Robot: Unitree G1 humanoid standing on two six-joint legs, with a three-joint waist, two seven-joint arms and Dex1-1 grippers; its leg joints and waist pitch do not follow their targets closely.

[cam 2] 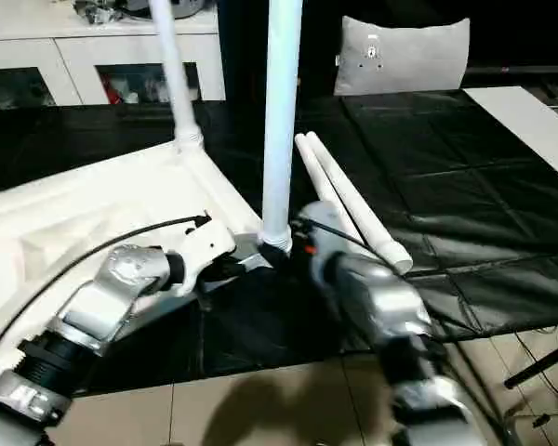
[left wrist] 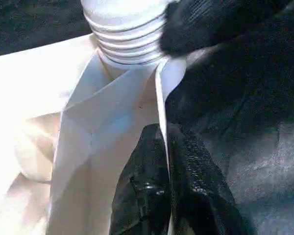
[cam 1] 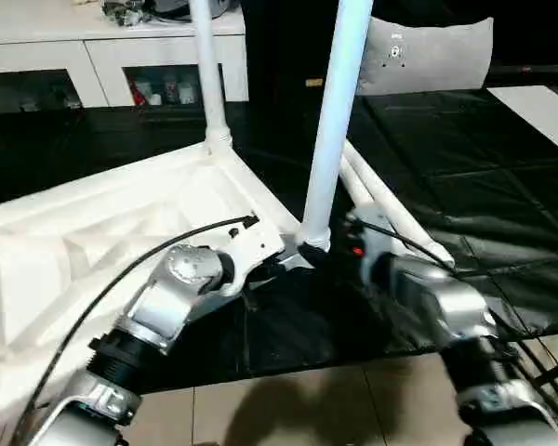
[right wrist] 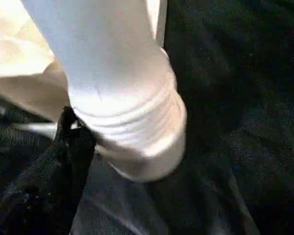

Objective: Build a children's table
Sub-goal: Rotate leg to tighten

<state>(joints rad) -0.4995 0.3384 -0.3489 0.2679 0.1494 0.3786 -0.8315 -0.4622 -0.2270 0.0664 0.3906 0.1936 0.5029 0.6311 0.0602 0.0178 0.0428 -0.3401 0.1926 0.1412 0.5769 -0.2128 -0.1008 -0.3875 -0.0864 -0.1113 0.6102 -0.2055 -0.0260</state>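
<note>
The top (cam 1: 102, 223) lies underside up on the black desk (cam 1: 465, 186), one leg (cam 1: 209, 74) upright in its far corner socket, a second leg (cam 1: 333, 121) standing in the near socket, and two spare legs (cam 2: 349, 200) lying just beside it. The left pincer (left wrist: 164, 161) is clamped on the top's rim below that socket; the right pincer (cam 2: 298, 243) sits by the leg's base, and it is apart. If the leg is only half seated, it could lean and tip out.
</note>
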